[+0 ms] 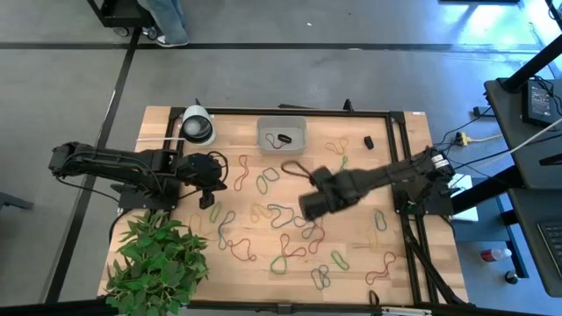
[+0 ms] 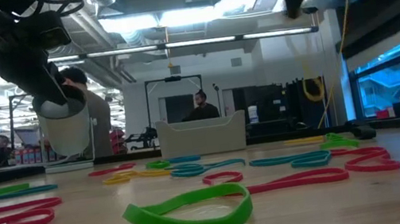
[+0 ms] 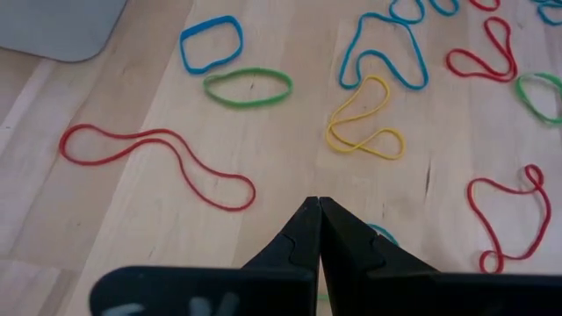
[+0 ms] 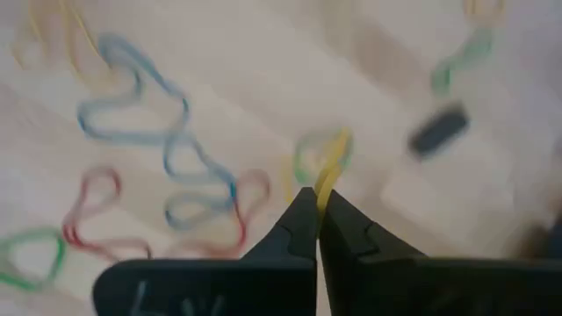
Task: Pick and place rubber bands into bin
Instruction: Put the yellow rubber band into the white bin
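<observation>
Many rubber bands in red, blue, green and yellow lie flat and scattered over the wooden table (image 1: 263, 263). The bin (image 1: 281, 134) stands near the far edge with a small black object inside; in the low view the bin (image 2: 202, 136) is at mid-distance. My left gripper (image 3: 318, 204) is shut above bare wood between a red band (image 3: 158, 158) and a yellow band (image 3: 362, 118); in the high view my left gripper (image 1: 209, 191) is left of centre. My right gripper (image 4: 316, 195) is shut and raised over the table's middle (image 1: 303, 174). My right gripper has a yellow rubber band (image 4: 328, 171) pinched between its two fingertips. The strand runs out past the tips into a small loop (image 4: 320, 151). The view is blurred, and I cannot tell whether the band is clear of the table.
A white-and-black cylinder stands at the far left corner, and the cylinder shows large in the low view. A green plant (image 1: 158, 259) fills the near left corner. A small black object (image 1: 368, 140) lies right of the bin. People are in the room behind.
</observation>
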